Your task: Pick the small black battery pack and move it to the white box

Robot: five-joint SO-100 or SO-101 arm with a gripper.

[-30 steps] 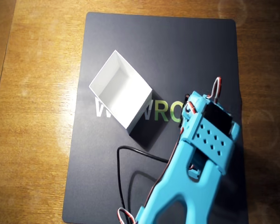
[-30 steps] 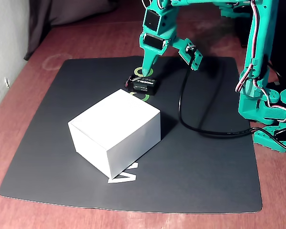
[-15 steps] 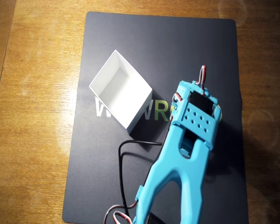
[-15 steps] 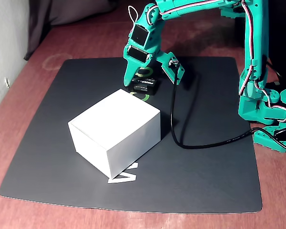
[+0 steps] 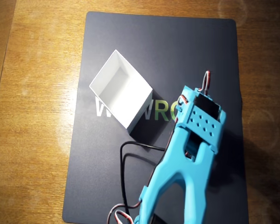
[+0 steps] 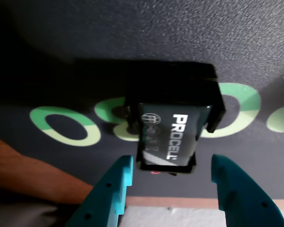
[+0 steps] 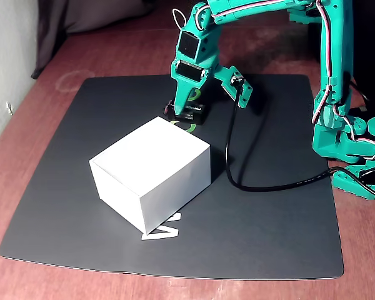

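Note:
The small black battery pack (image 6: 173, 118), holding a cell marked PROCELL, lies on the dark mat. In the wrist view my teal gripper (image 6: 173, 163) is open, with one fingertip on each side of the pack's near end and a small gap on both sides. In the fixed view the gripper (image 7: 187, 105) points down at the pack (image 7: 189, 115), just behind the white box (image 7: 153, 178). In the overhead view the open-topped white box (image 5: 121, 91) sits left of the arm, and the arm hides the pack.
The dark mat (image 5: 168, 42) with green and white lettering lies on a wooden table (image 5: 32, 93). A black cable (image 7: 237, 169) loops across the mat from the arm to its base (image 7: 350, 150) at the right.

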